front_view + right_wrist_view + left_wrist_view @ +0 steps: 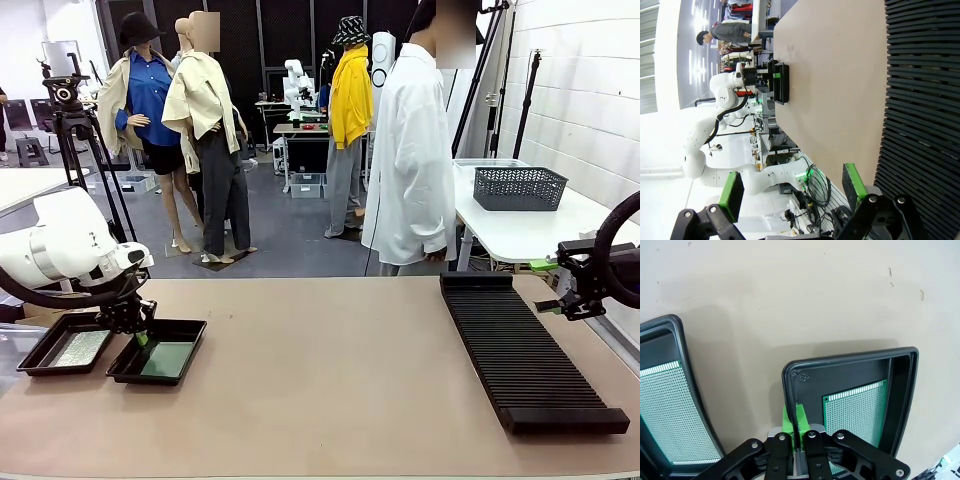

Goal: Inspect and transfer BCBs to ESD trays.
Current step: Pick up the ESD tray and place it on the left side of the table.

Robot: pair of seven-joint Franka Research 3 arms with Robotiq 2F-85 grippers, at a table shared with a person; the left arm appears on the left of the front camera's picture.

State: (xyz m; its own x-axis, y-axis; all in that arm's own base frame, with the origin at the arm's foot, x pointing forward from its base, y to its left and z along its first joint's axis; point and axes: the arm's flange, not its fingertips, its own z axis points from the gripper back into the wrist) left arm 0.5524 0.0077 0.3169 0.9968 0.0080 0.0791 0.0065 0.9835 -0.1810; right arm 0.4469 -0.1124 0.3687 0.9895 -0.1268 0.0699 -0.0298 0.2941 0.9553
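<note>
Black tray rim (790, 390) pinched by left hand (796, 421), right hand (790, 192) wide apart

hidden and cropped bits, operator

your left gripper (137, 322) covers the near tray's (190, 330) far-left rim, so contact can't be told. left tray (682, 347) and its board (667, 410) run off the wrist picture's edge; the right arm (610, 265) is cropped at the front picture's right edge.

Long black ribbed rack (530, 350) lying flat on the beige table (330, 380), just beside the right claw. Grey mesh basket (519, 187) on a white table (530, 230) beyond it. Person in a white coat (412, 160) at the far edge.
</note>
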